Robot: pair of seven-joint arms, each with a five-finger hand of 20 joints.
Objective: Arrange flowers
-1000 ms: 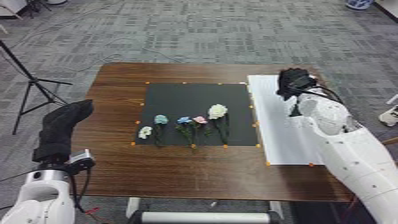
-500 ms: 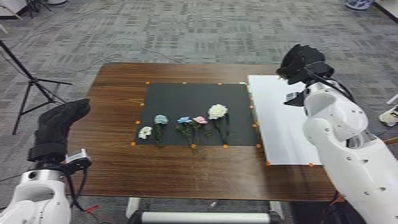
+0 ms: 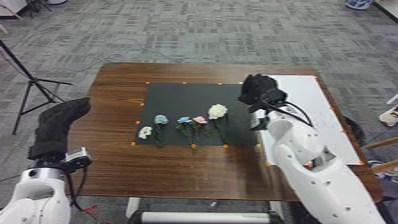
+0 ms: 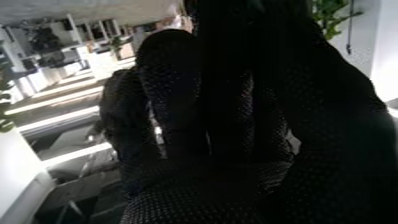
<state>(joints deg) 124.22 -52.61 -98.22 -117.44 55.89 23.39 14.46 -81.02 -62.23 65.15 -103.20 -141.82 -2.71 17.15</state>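
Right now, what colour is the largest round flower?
The largest round flower is creamy white, clearest in the head view.

Right hand (image 3: 260,89) in black glove, fingers relaxed; beyond, bright light strips (image 4: 80,154), green leaves (image 4: 329,11), pale wall (image 4: 380,30).

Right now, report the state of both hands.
Left hand: open, nothing seen in it, beside the table.
Right hand: open, nothing seen in it, above the black mat's right edge.
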